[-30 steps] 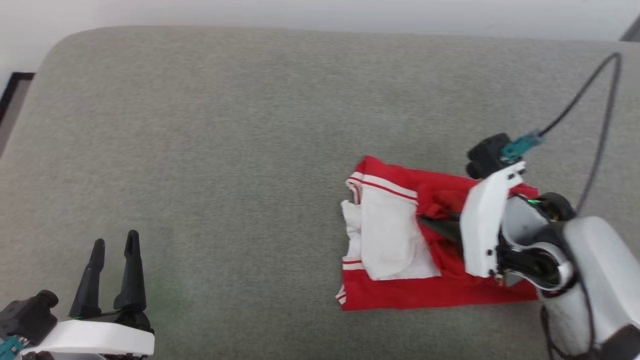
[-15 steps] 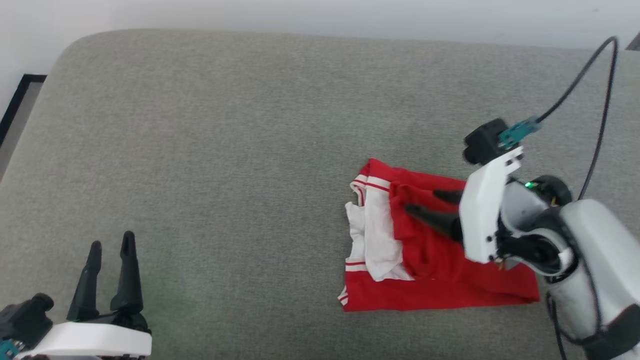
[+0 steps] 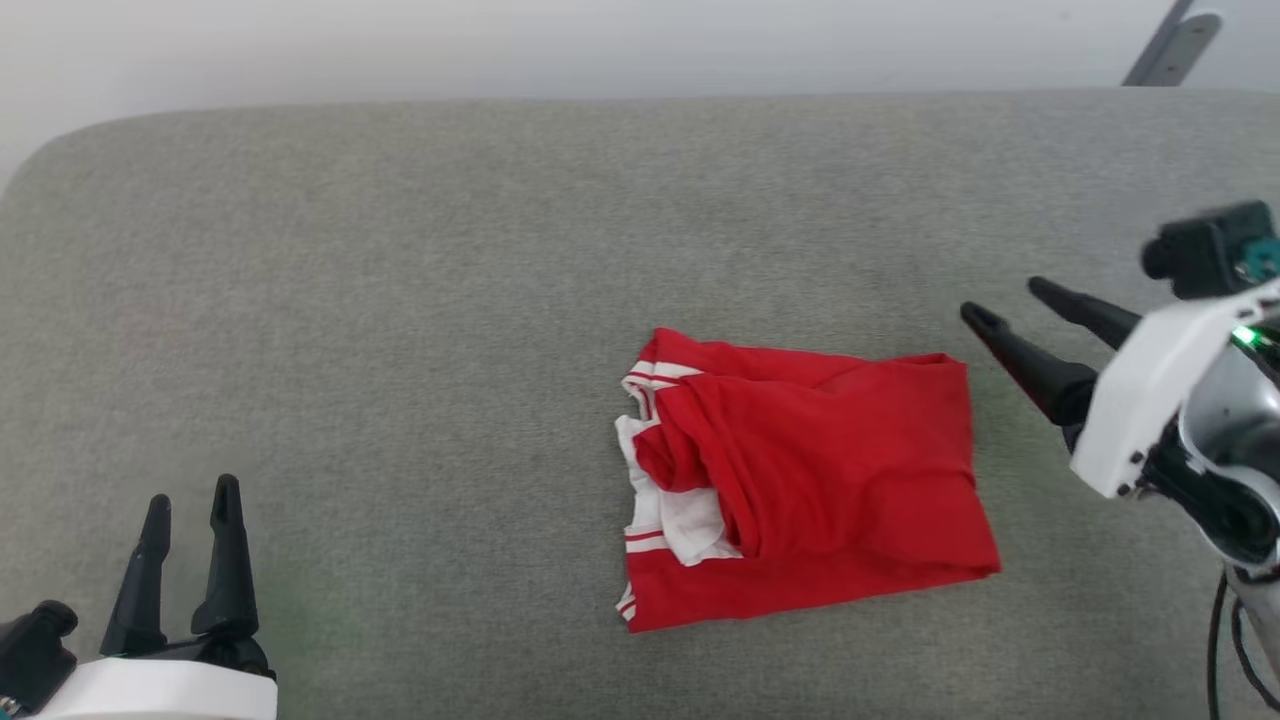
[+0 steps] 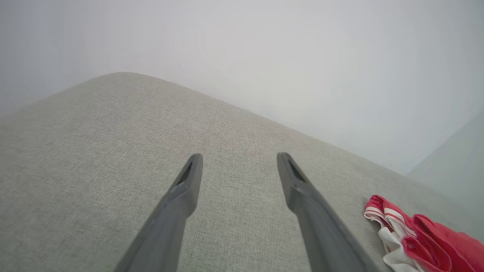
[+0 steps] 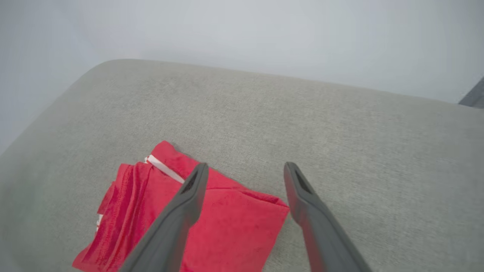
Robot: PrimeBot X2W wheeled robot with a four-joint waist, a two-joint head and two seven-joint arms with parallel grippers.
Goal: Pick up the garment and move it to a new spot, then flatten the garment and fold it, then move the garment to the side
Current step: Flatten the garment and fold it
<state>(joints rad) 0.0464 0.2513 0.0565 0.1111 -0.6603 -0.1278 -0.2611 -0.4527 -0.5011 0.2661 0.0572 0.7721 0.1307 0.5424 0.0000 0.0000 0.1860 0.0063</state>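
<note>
The red garment (image 3: 820, 470) lies folded into a rough rectangle on the grey cushion, with white sleeve cloth and striped trim showing at its left edge. It also appears in the right wrist view as the garment (image 5: 227, 226), and at the lower right of the left wrist view as the garment (image 4: 423, 238). My right gripper (image 3: 1005, 300) is open, lifted clear just right of the garment's upper right corner, holding nothing. In its own view, the right gripper (image 5: 244, 170) hovers over that corner. My left gripper (image 3: 190, 500) stands open at the lower left, far from the cloth; the left gripper (image 4: 238, 160) is empty.
The grey upholstered cushion (image 3: 400, 300) spans the whole work area, with a rounded far edge against a pale wall (image 3: 600, 40). A grey metal leg (image 3: 1170, 40) shows at the top right.
My right gripper opened, let go of the red flap it had laid over the white sleeve, and pulled back to the right. The head camera also shifted.
</note>
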